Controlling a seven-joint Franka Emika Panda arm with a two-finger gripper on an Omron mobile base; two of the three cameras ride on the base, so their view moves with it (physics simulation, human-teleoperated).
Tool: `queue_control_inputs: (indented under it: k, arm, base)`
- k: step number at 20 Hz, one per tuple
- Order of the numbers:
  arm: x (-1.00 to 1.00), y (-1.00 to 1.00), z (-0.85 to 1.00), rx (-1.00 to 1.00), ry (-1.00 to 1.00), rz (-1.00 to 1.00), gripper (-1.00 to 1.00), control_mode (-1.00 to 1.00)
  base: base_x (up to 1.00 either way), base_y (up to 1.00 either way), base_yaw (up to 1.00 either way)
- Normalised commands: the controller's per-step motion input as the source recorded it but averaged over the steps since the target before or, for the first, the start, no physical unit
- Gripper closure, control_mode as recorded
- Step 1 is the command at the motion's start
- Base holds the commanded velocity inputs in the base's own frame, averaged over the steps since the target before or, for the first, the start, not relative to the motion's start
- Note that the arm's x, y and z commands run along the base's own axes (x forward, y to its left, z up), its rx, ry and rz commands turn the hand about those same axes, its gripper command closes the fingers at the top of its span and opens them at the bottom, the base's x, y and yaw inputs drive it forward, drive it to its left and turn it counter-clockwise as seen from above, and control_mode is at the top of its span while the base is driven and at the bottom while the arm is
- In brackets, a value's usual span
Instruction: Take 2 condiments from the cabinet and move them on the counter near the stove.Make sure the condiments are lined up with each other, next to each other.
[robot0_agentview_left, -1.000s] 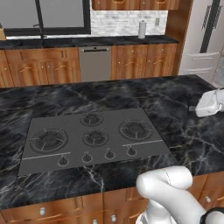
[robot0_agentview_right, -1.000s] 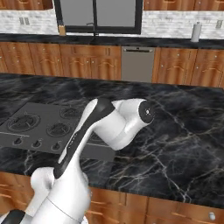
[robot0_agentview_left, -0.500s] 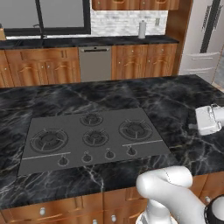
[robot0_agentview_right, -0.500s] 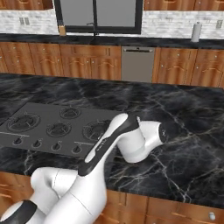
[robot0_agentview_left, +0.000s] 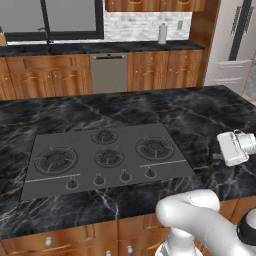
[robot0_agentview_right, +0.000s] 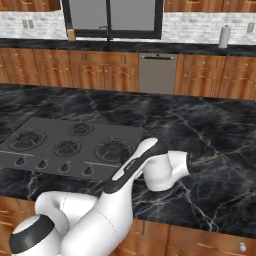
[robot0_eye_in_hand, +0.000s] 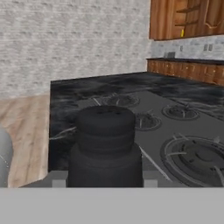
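In the hand view a dark grey ribbed condiment bottle (robot0_eye_in_hand: 105, 140) stands upright between my fingertips (robot0_eye_in_hand: 58, 182), and my gripper (robot0_eye_in_hand: 104, 183) is shut on it. The hand hangs low over the black marble counter (robot0_agentview_left: 200, 110), just right of the flat grey stove (robot0_agentview_left: 107, 155), with the fingers pointing at it. The white hand (robot0_agentview_right: 172, 167) is near the stove's (robot0_agentview_right: 70, 145) right edge. The burners (robot0_eye_in_hand: 188, 148) lie beyond the bottle. Far off, the reddish-brown cabinet (robot0_eye_in_hand: 183, 17) stands open, with a small yellow thing (robot0_eye_in_hand: 183, 33) on a shelf.
A white paper-towel roll (robot0_agentview_left: 162, 34) stands on the back counter. A grey dishwasher (robot0_agentview_left: 107, 72) sits under it and a fridge (robot0_agentview_left: 232, 45) at the right. My white arm (robot0_agentview_right: 125, 175) crosses the counter's front edge beside the stove.
The hand has come down toward the counter at the right of the stove, moving slightly nearer the front edge. The stove and counter have not moved.
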Motion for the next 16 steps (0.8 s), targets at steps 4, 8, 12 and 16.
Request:
queue_control_inputs:
  k: [4,8,12,16]
  arm:
    - [0.06,-0.14,-0.50,0.12,0.01,0.08,1.00,-1.00]
    - [0.02,-0.28,-0.44,0.11,0.00,0.04,1.00,-1.00]
    - [0.10,-0.03,-0.35,0.02,0.00,0.00,1.00,-1.00]
    - [0.13,0.00,-0.34,0.03,0.00,0.00,1.00,-1.00]
  base:
    - [0.00,0.00,0.00]
    - [0.00,0.00,0.00]
    - [0.00,0.00,0.00]
    - [0.00,0.00,0.00]
